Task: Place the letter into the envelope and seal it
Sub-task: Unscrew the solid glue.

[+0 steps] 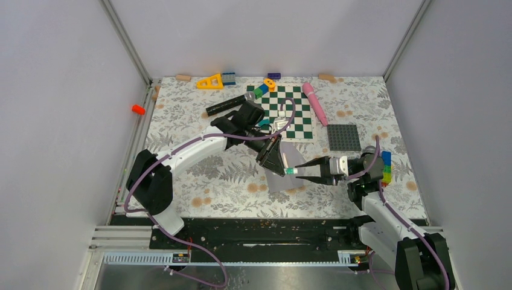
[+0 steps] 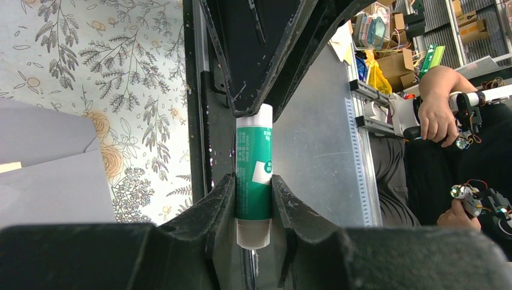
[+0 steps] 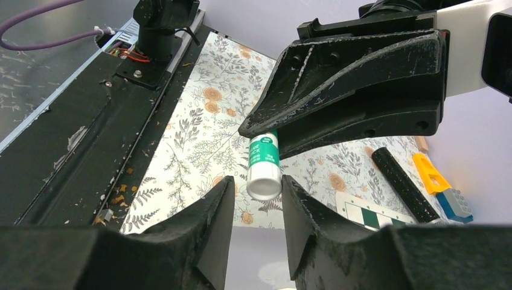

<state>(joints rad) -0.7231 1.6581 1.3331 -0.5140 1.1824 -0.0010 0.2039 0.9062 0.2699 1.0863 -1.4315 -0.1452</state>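
The left pincer (image 2: 253, 181) is closed tight on the green body of a glue stick (image 2: 253, 154) and holds it above the counter (image 1: 199, 163). The right pincer (image 3: 258, 184) faces it, about half open around the stick's white end, with a thin gap at one finger. The envelope (image 2: 54, 187) lies flat just under both pincers. A chessboard (image 1: 299, 112) lies beyond them. On the near side the counter is free up to the black rail (image 1: 241, 226).

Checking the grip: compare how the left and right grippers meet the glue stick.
The left gripper clamps the glue stick by its green body; fingers of the right gripper only flank its white end, gap showing. Left gripper angles toward the near edge; right gripper points leftward. Both are black.
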